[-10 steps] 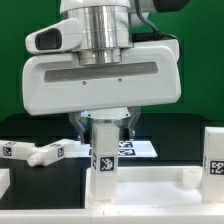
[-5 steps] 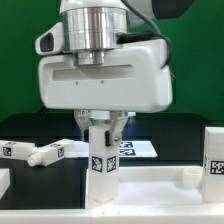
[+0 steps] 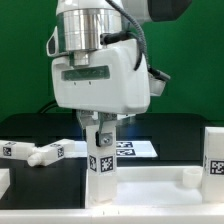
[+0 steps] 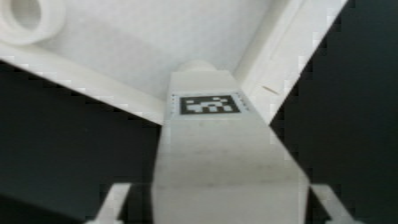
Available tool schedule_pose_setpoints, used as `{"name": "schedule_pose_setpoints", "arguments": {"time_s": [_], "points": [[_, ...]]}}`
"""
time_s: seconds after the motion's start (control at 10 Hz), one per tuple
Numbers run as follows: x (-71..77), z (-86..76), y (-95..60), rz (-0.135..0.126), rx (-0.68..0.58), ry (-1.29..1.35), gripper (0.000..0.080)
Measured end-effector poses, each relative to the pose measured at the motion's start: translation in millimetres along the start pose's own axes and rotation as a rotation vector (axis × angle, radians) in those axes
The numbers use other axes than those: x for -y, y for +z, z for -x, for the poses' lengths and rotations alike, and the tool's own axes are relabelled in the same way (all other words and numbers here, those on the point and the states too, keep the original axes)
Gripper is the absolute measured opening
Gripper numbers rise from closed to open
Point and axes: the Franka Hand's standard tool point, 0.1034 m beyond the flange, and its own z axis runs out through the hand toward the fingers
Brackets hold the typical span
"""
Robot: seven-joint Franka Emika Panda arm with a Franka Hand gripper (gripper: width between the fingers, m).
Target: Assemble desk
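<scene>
Now the hand (image 3: 103,128) sets its fingers (image 4: 118,204) on either side of an upright white leg (image 3: 103,165), seemingly pinching it, though actual contact is hard to confirm. That leg stands on the desk's tabletop panel (image 3: 150,190), by a corner rim. A second leg (image 3: 35,152) lies on the black table (image 3: 55,178), toward the exterior view's left.

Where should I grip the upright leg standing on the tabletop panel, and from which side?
Take the upright leg by its upper end, coming straight down from above, with the hand closing on two opposite flat faces. It stands vertical, its square section gives parallel faces, and its foot sits on the tabletop panel, so a lower grip looks crowded.
</scene>
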Motion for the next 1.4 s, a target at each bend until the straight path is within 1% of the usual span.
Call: {"name": "schedule_pose_setpoints", "arguments": {"time_s": [0.1, 0.2, 0.3, 0.5, 0.6, 0.7, 0.8, 0.9, 1.0, 1.3, 1.4], "points": [[-0.9, 1.8, 0.3, -0.01, 0.013, 0.23, 0.029], [-2.0, 3.6, 1.0, -0.036, 0.035, 0.488, 0.0291], [-4.3, 4.2, 1.3, -0.065, 0.062, 0.635, 0.0291], [-4.2, 5.6, 1.6, -0.062, 0.063, 0.549, 0.0291], [-5.3, 6.4, 2.3, -0.052, 0.055, 0.432, 0.04], [-5.4, 8.4, 2.7, -0.042, 0.054, 0.179, 0.0538], [-5.5, 11.5, 4.4, -0.035, 0.071, -0.024, 0.0615], [-3.9, 19.2, 5.7, -0.02, 0.105, -0.133, 0.0615], [-2.3, 19.9, 5.8, -0.032, 0.088, -0.171, 0.0644], [-3.5, 17.9, 6.4, -0.038, 0.084, -0.353, 0.0649], [-1.4, 14.4, 4.4, -0.022, 0.06, -0.609, 0.0649]]}}
